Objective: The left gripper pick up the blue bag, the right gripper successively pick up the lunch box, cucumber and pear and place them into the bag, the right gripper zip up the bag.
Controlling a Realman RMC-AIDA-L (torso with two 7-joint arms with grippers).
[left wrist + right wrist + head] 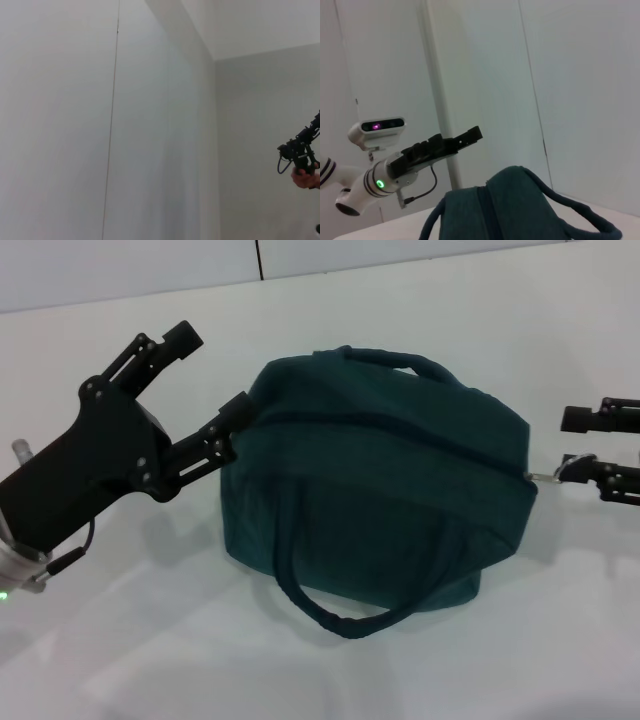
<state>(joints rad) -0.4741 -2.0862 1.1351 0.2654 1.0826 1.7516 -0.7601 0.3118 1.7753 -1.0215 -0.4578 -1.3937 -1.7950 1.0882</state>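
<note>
The blue bag (380, 490) lies in the middle of the white table, its zipper line running along the top towards a silver ring pull (548, 476) at its right end. My left gripper (210, 375) is open at the bag's left end, both its fingers in the air. At the right edge my right gripper (578, 446) is open, with its lower finger (592, 474) right beside the ring pull. The right wrist view shows the bag (520, 215) with the left arm (390, 177) behind it. The lunch box, cucumber and pear are out of view.
One loop handle (335, 615) lies flat on the table in front of the bag, and the other (395, 360) rests on its far side. A pale wall meets the table's back edge (260, 278). The left wrist view shows walls and a distant black device (300, 152).
</note>
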